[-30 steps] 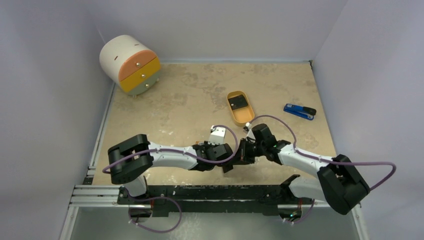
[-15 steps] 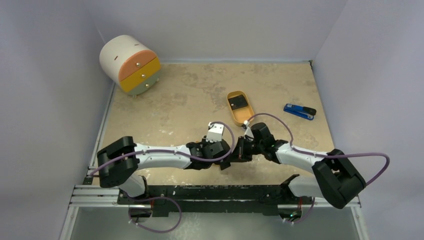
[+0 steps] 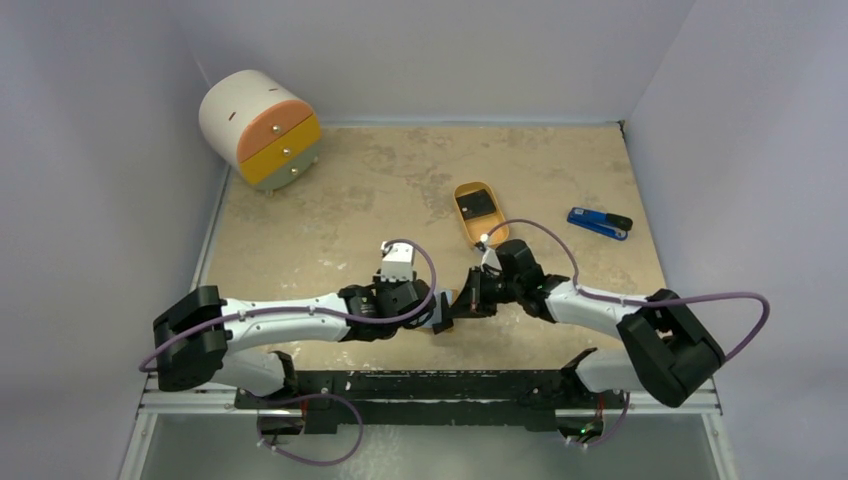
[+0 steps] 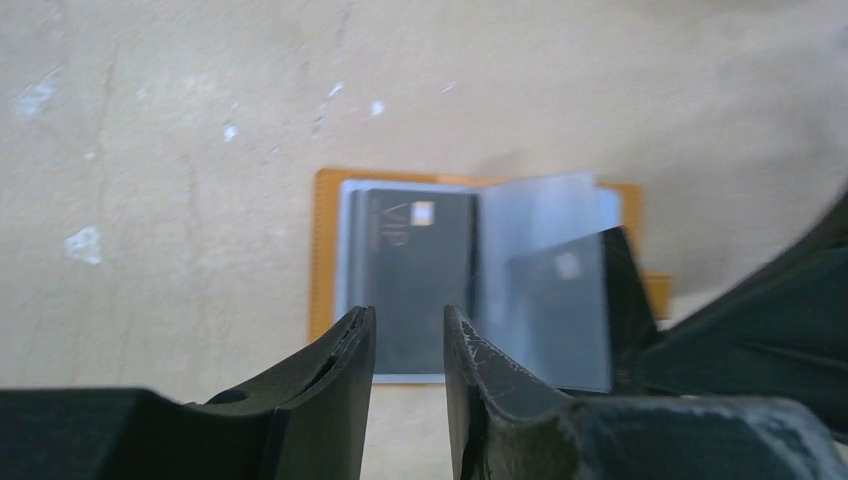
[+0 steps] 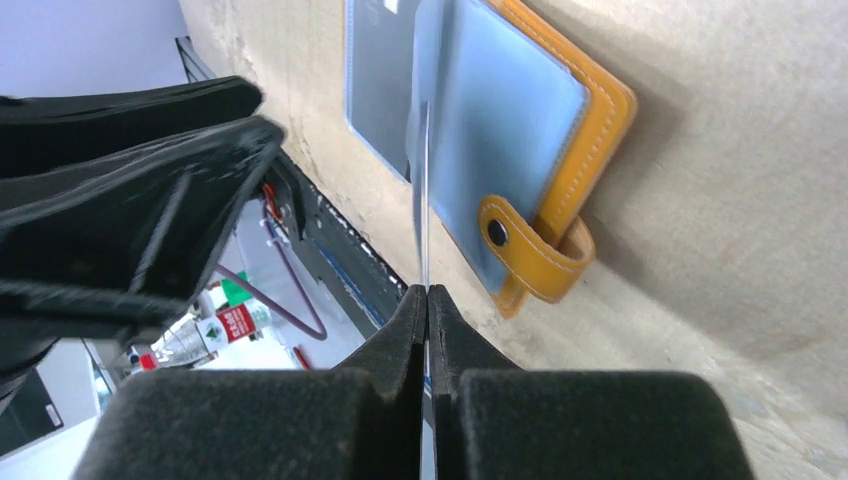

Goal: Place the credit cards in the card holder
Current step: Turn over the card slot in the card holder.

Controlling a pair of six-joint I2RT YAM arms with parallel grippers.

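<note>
1. You are viewing the card holder (image 4: pixel 325 250) lying open and flat on the table (image 3: pixel 350 200). It is sitting toward the near edge, directly under the spot where the two grippers are meeting.
2. A first card (image 4: pixel 410 270) is sitting in the holder's left-hand page, with its small light marking facing up.
3. The right gripper (image 5: pixel 427 298) is pinching a second card (image 4: pixel 560 310). Its fingers are pressing together on the card's thin edge.
4. The second card is standing tilted over the right-hand page, behind a translucent sleeve (image 4: pixel 535 230). You cannot tell whether its lower edge is inside the sleeve.
5. The left gripper (image 4: pixel 408 330) is pointing at the holder's near edge. Its fingers are standing slightly parted, with a narrow gap and nothing between them. You cannot confirm contact with the holder.
6. The snap tab (image 5: pixel 520 255) is curling back inward over the page at the holder's outer edge.
7. A third card (image 3: pixel 478 205) is lying inside the orange tray (image 3: pixel 492 236), farther back and well apart from the holder.
</note>
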